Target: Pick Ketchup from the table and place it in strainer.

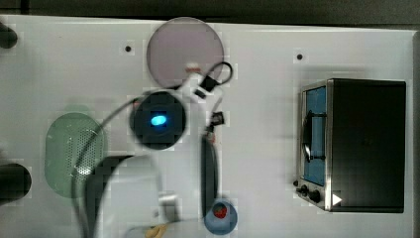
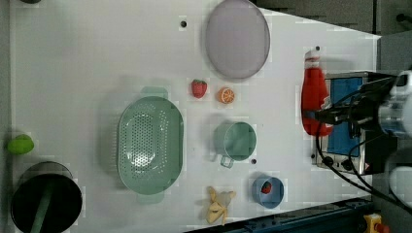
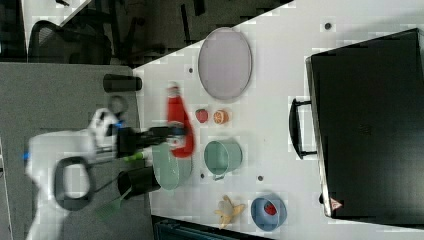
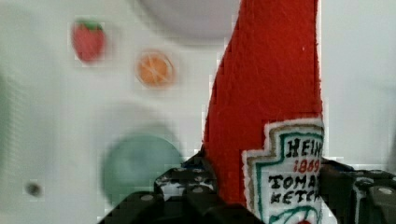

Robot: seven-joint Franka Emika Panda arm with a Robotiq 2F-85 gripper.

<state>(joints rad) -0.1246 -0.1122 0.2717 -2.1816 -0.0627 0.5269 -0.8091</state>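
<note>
The Ketchup point(image 2: 315, 94) is a red soft bottle with a white cap and a pale label. My gripper point(image 2: 326, 116) is shut on its lower body and holds it off the table. In the wrist view the Ketchup point(image 4: 271, 93) stands between the black fingers point(image 4: 187, 189), label facing the camera. In the right view the Ketchup point(image 3: 180, 122) hangs at the gripper point(image 3: 176, 136), high above the table, still to the side of the strainer point(image 3: 170, 172). The strainer point(image 2: 127, 145) is a pale green oval basket with a holed bottom, and nothing lies in it. In the top view the arm covers part of the strainer point(image 1: 69, 148).
A grey-lilac plate point(image 2: 237, 39), a strawberry point(image 2: 198, 88), an orange slice point(image 2: 225, 95) and a green cup point(image 2: 235, 141) lie near the strainer. A blue bowl point(image 2: 268, 191), a banana point(image 2: 218, 205), a black pot point(image 2: 46, 201) and a black oven point(image 1: 366, 144) stand around the edges.
</note>
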